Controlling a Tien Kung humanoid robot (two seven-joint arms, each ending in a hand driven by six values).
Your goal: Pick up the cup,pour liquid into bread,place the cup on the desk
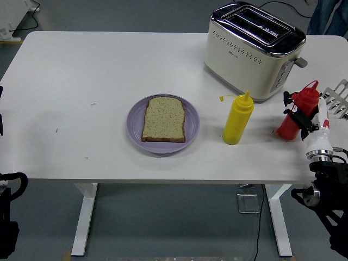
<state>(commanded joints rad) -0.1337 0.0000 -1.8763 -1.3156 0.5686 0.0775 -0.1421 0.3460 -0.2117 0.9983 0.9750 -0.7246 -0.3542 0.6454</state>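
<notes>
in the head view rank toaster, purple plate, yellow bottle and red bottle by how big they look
1. toaster, largest.
2. plate, next.
3. yellow bottle and red bottle: these look about alike; the red one leans and the right robot hand covers part of it, so I won't rank them.

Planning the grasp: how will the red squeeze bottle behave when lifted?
The red squeeze bottle looks like soft plastic, so it probably dents under grip. Tall and narrow, it may tip if nudged. The right robot hand sits against it.
</notes>
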